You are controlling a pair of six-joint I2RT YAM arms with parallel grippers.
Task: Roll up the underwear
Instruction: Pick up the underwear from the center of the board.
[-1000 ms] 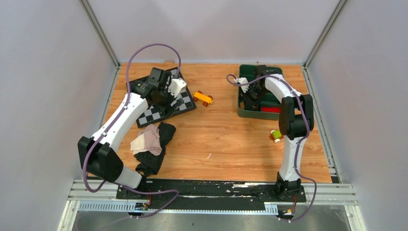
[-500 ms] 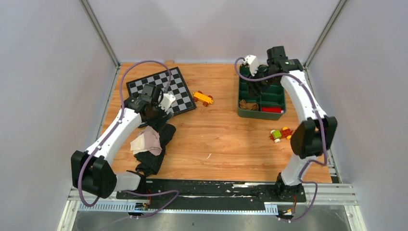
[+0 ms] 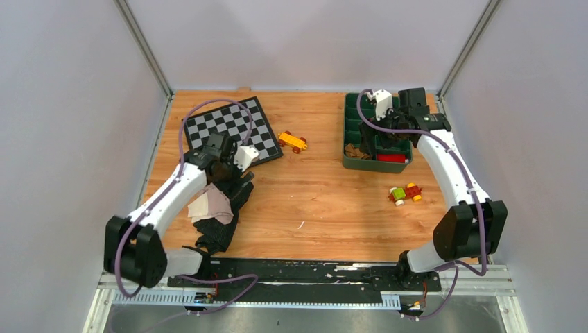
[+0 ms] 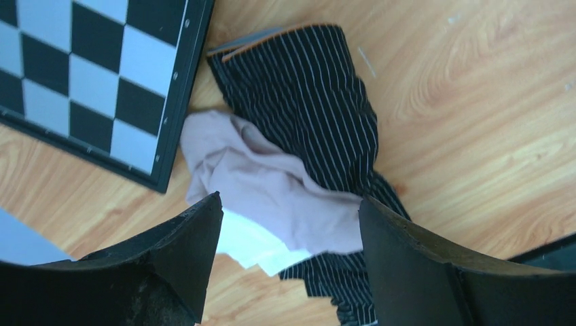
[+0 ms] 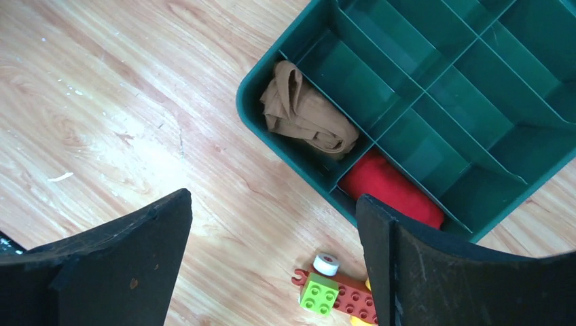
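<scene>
pink underwear point(image 4: 272, 183) crumpled atop black striped underwear point(image 4: 306, 88) | left tool point(image 4: 289, 200) wide | right tool point(image 5: 273, 197) wide

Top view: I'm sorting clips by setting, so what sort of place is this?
Probably a robot test cell, not a home: plain grey walls box in a wooden table, two arms are bolted at its near edge, and mixed props lie about, a chessboard, a toy car, a tray.
</scene>
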